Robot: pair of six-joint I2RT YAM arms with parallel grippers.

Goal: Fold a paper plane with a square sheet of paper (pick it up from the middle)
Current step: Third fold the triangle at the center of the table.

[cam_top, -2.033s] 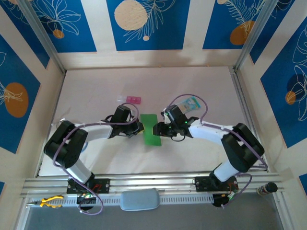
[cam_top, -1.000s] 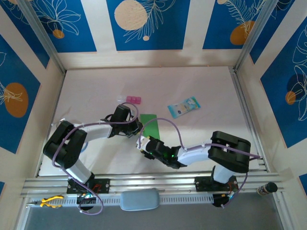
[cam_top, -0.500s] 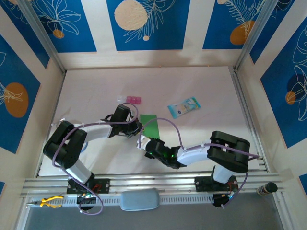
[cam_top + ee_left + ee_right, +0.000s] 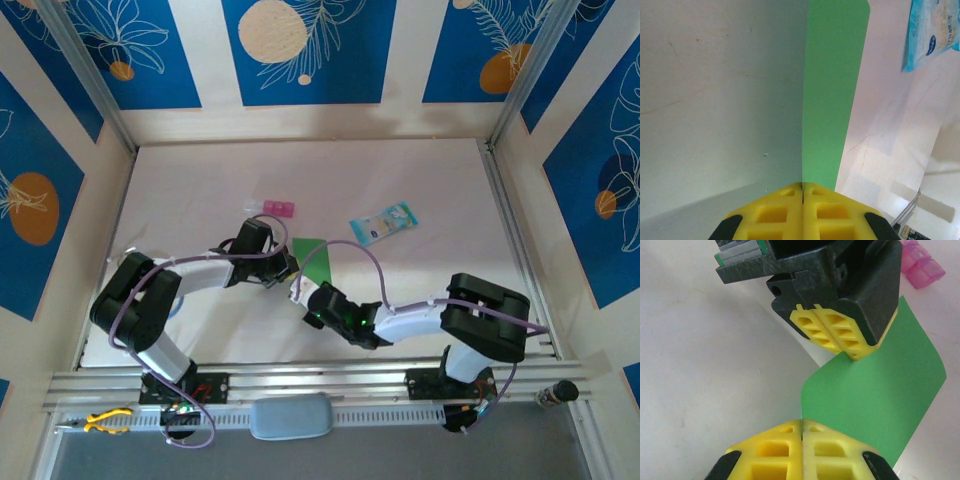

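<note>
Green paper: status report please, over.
Left tool shut on green paper. Right tool shut on its near edge. Paper curved between them. Blue packet, pink block apart.

You see the sheet of paper [image 4: 313,257] as a plain, bright green, unmarked narrow rectangle near the middle of the worktop [image 4: 200,190]. It bows in a soft curve, one edge pinched in the left hand [image 4: 858,356], the near edge in the right hand [image 4: 802,424].
</note>
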